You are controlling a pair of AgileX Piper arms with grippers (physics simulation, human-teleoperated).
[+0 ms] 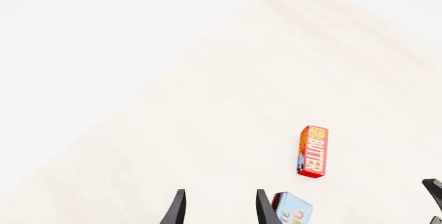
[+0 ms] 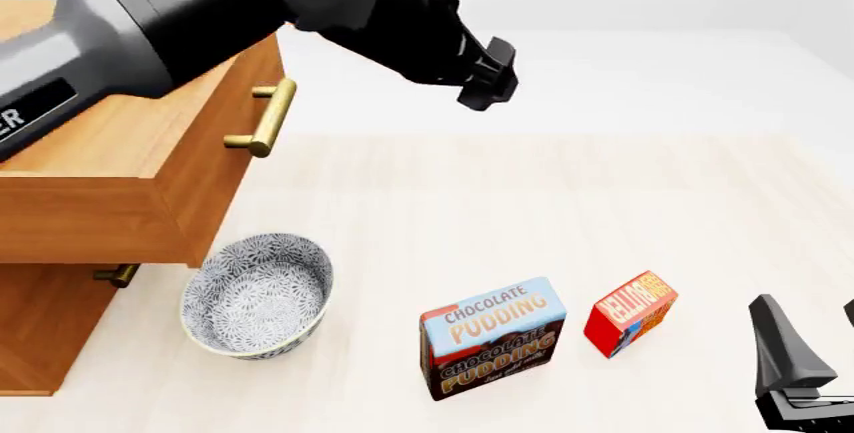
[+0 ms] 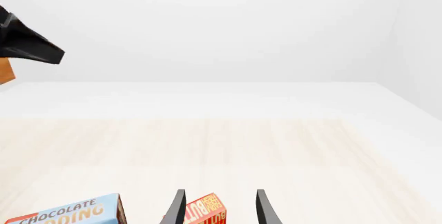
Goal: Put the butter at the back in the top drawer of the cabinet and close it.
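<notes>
The butter (image 2: 630,313), a small red box with white lettering, lies on the table right of the pudding box; it also shows as the butter (image 1: 313,151) and the butter (image 3: 204,212). My right gripper (image 2: 814,343) is open, low at the near right, with the butter ahead of its fingers. My left gripper (image 1: 219,211) is open and empty, high above the table. The cabinet (image 2: 54,323) stands at the left. Its top drawer (image 2: 220,163) sticks out forward, with its inside mostly hidden by the left arm (image 2: 334,3).
A blue-and-brown Chocolate Pudding box (image 2: 491,338) stands just left of the butter. A patterned bowl (image 2: 256,293) sits by the cabinet under the drawer's corner. A lower drawer's handle (image 2: 118,275) peeks out beneath. Pale wood table surface stretches behind the boxes.
</notes>
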